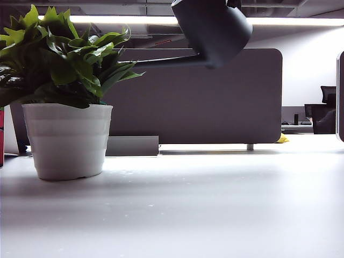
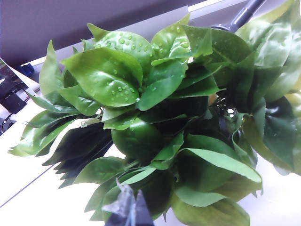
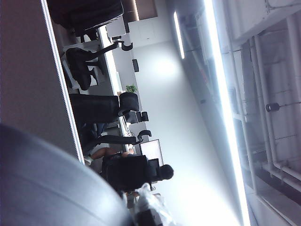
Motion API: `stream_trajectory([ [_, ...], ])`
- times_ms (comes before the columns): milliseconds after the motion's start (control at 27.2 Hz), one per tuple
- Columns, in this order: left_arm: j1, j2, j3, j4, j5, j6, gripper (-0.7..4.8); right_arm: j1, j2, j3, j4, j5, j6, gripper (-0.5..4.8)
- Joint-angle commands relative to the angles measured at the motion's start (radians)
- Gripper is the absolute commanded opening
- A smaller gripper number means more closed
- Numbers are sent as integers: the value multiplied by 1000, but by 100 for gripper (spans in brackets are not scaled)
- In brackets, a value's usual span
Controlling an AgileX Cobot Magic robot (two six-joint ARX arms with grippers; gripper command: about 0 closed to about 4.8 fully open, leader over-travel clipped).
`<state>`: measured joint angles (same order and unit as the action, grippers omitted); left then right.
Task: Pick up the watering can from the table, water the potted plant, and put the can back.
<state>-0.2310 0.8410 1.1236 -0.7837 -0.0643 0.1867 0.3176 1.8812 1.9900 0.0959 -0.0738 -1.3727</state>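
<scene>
Exterior view puts the watering can [image 1: 212, 29] high at the top centre of the frame, tilted, with its long thin spout [image 1: 161, 62] running nearly level toward the left and ending just at the right-hand leaves of the potted plant [image 1: 59, 59]. That line, spout tip to foliage, is what the pouring turns on: the tip sits at the edge of the leaves rather than over the middle of the white ribbed pot [image 1: 67, 141]. The pot stands on the white tabletop [image 1: 215, 209] at the left, in front of the dark grey partition panel [image 1: 215, 102]. The right end effector [image 3: 148, 212] is the one beside the can; its jaws are pressed nearly together, and the can's dark rounded body fills the lower left of the right wrist view, so I judge it pinches the handle, though the grip itself is hidden. The left end effector [image 2: 128, 209] hangs just above the plant; it is closed on nothing. Water beads lie on the upper leaves.
</scene>
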Motion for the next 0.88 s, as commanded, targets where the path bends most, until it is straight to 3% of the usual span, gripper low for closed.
stream_trajectory([
  [37, 1, -2, 4, 3, -3, 1, -6, 3, -27, 23, 119, 0, 3, -5],
  [883, 1, -2, 4, 3, -3, 0, -6, 3, -27, 22, 118, 5, -21, -5],
])
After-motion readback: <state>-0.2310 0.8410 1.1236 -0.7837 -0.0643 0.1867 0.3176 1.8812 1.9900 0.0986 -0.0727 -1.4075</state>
